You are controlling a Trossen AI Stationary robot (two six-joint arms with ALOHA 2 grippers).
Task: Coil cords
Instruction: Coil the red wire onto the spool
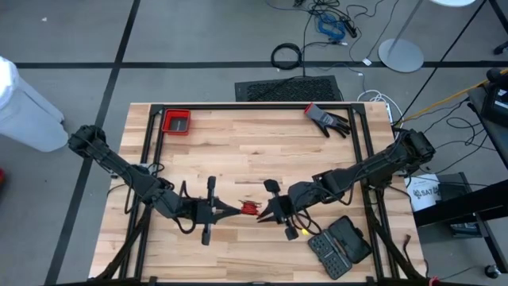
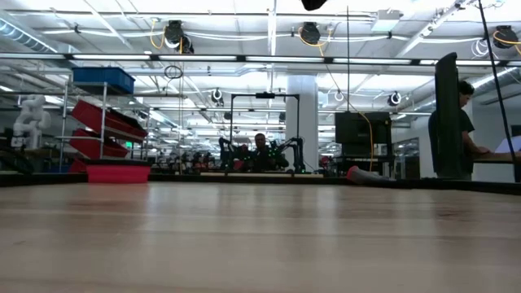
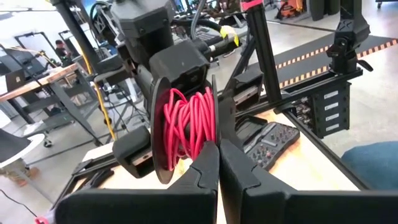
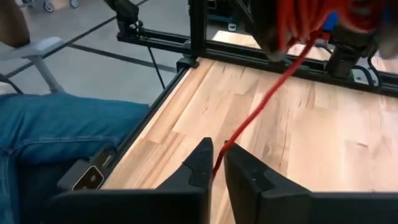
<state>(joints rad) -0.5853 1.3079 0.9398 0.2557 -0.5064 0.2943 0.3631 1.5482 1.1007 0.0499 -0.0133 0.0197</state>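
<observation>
Hands first: my two hands meet high over the front middle of the table, tip to tip, with the red cord bunched up between them.

My left hand comes in from the left. Its two fingers are pressed tight together, with no gap at all. From my left wrist, that hand points right at the cord. The cord is wound in many loops (a fat red bundle). The loops sit against a thin black disc that stands on its edge. My fingertips reach the bottom of the bundle. I cannot tell if they pinch any of it.

My right hand comes in from the right. From my right wrist, that hand has its fingers a tiny bit apart. One line of cord runs down into the small gap between them. It goes up, pulled straight, to the bundle by my other hand. I cannot tell if the fingers squeeze it.

Other things sit well away from my hands. A red bin is at the far left of the table. A glove lies at the far right. A black case lies near the front right. A leg in blue jeans shows just past the table's edge.
</observation>
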